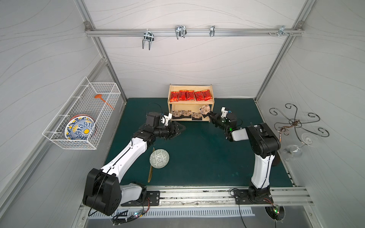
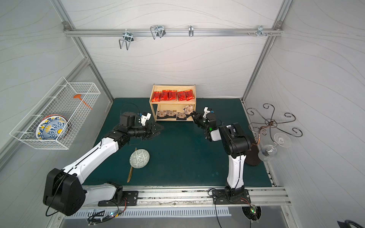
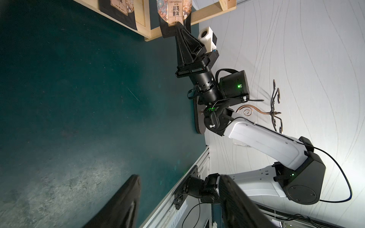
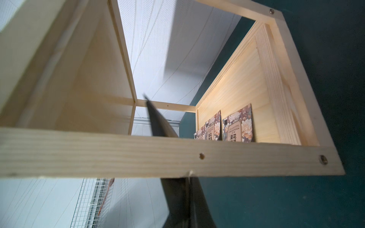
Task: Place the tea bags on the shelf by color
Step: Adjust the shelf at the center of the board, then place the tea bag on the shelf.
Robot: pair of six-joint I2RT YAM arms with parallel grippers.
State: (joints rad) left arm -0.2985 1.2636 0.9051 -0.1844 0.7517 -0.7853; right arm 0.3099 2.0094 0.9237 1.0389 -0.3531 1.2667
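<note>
Top views both show the shelf (image 1: 190,102) standing at the back of the green mat (image 1: 197,158) with its open front toward the arms, and every tea bag is on it or at it. Five red sachets (image 1: 190,95) fill its upper tier in a row. Three brown pouches (image 1: 181,114) lie side by side on its lower tier, starting from the end nearest the left arm. The left gripper (image 1: 180,129) hangs over bare mat in front of that end of the shelf, jaws spread partway with nothing between them. The right gripper (image 1: 209,114) sits at the shelf's other end, clamped on the dark base of the fourth brown pouch (image 1: 204,109). That pouch lies inward from the tool, its long axis running from the fingertips into the lower tier and skewed against the tidy row, its base apparently over the shelf's front rim. The right arm is clearly the nearer one. The free room appears to be the gap between the third pouch and the shelf's side wall at that end, bounded by the front rim below and the upper tier above, so the push inward probably needs to run straight and low
</note>
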